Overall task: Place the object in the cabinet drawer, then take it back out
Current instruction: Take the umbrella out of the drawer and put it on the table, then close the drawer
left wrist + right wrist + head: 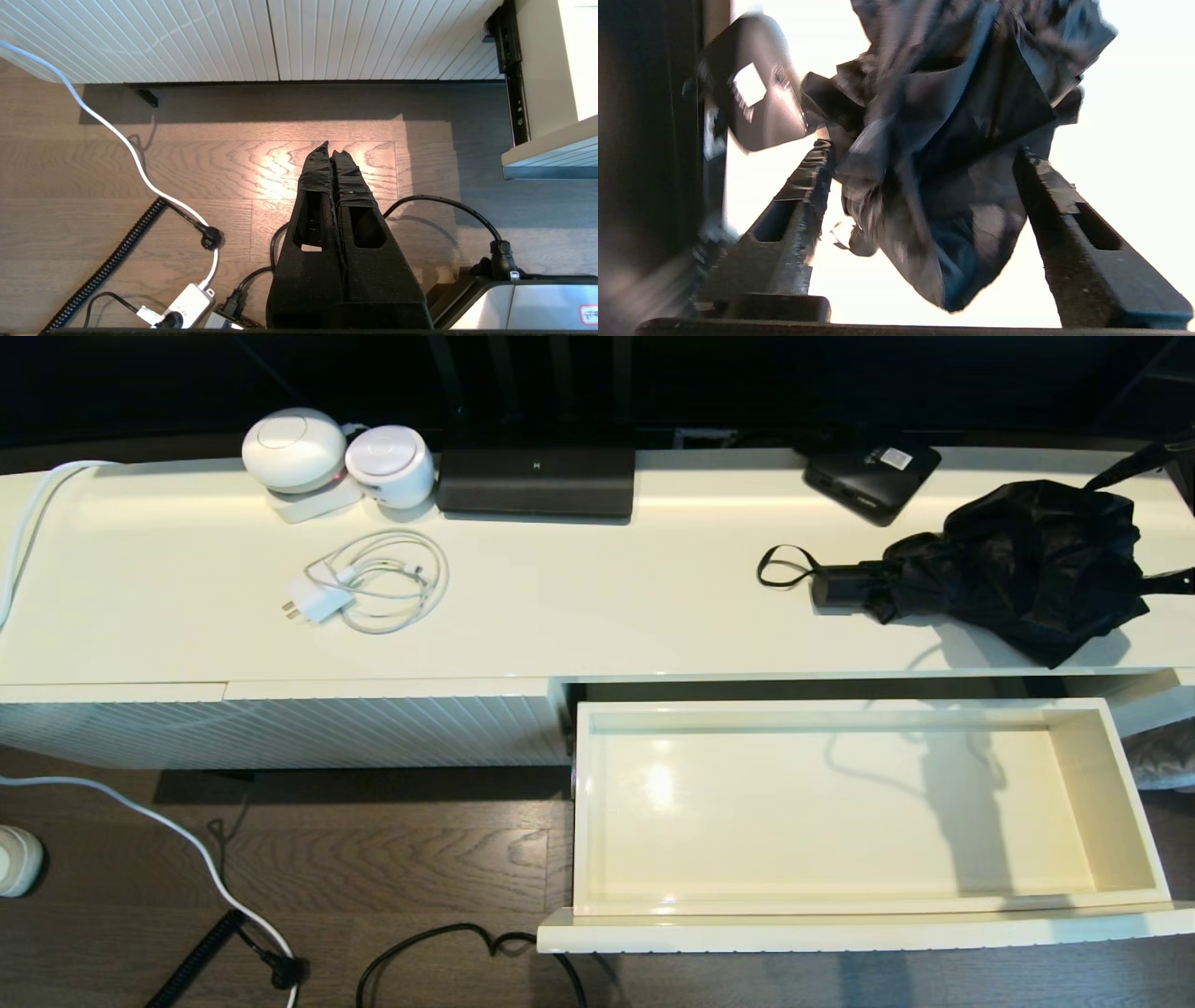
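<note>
The black folding umbrella (1018, 560) lies on the cabinet top at the right, its short handle (840, 586) and wrist loop (782, 566) pointing left. My right gripper (1160, 523) reaches in from the right edge and stands open, one finger on either side of the baggy fabric (943, 140). In the right wrist view the right gripper (924, 149) has its fingers wide apart around the cloth. The cabinet drawer (794, 803) is pulled out below and holds nothing; its corner (551, 154) shows in the left wrist view. My left gripper (332, 148) is shut, well above the wooden floor.
A flat black box with a white sticker (870, 471) sits just behind the umbrella. A black rectangular device (537, 481), two white round units (294, 448) and a coiled white charger (373, 581) lie further left. Cables (140, 168) run across the floor.
</note>
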Controlling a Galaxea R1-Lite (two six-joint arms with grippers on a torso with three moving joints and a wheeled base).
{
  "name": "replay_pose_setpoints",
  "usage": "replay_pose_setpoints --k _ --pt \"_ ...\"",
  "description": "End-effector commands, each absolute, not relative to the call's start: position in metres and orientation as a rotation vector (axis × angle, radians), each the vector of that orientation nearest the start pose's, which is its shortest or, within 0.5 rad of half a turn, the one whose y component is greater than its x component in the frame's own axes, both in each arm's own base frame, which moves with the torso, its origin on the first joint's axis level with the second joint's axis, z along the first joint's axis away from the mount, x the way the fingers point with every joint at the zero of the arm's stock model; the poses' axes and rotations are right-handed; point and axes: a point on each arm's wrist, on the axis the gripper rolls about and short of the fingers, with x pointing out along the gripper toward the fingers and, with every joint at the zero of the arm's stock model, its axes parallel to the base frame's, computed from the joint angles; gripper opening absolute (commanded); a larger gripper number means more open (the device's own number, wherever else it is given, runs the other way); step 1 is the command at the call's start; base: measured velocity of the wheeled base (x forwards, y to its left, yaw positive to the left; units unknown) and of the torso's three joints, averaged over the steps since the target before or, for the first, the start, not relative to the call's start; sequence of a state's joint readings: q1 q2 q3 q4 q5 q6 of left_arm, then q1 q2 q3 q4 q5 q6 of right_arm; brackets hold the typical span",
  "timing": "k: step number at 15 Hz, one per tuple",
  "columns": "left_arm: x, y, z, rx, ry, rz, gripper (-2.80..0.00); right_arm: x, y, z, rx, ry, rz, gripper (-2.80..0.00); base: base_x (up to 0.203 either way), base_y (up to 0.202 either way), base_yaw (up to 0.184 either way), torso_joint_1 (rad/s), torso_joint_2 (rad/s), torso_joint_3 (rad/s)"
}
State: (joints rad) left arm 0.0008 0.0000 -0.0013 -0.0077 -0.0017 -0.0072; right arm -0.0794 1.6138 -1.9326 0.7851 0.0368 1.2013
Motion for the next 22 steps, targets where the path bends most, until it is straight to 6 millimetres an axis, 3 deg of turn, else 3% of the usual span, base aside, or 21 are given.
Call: replay_pose_setpoints --k 1,5,9,10,14,18,22 --pt "-0.023 0.0 0.076 -0.008 -0.008 0.0 -2.8 0.219 -0.015 0.394 1.092 0.354 -0.262 0.0 0.0 0.0 0.0 0.0 0.0 0.0" --pt "-0.023 0.0 0.076 -0.008 -0.008 0.0 -2.8 0.178 -0.009 0.391 0.755 0.488 -0.219 0.0 0.0 0.0 0.0 0.0 0.0 0.0" --pt "-0.023 0.0 0.077 -0.008 -0.009 -0.002 -2.8 0.14 -0.007 0.389 0.494 0.517 -0.178 0.0 0.0 0.0 0.0 0.0 0.0 0.0" --pt "-0.023 0.0 0.077 -0.008 -0.009 0.0 -2.8 0.129 -0.006 0.386 0.435 0.525 -0.174 -2.8 0.0 0.0 0.0 0.0 0.0 0.0" --pt "-0.023 0.0 0.077 -0.008 -0.009 0.0 -2.8 0.087 -0.001 0.364 0.283 0.605 -0.103 -2.8 0.0 0.0 0.0 0.0 0.0 0.0" --pt "-0.023 0.0 0.077 -0.008 -0.009 -0.002 -2.8 0.042 0.002 0.311 0.117 0.757 0.014 -2.8 0.0 0.0 0.0 0.0 0.0 0.0" --pt "-0.023 0.0 0.077 -0.008 -0.009 -0.001 -2.8 0.005 0.006 0.257 0.165 0.899 0.271 -2.8 0.0 0.0 0.0 0.0 0.0 0.0"
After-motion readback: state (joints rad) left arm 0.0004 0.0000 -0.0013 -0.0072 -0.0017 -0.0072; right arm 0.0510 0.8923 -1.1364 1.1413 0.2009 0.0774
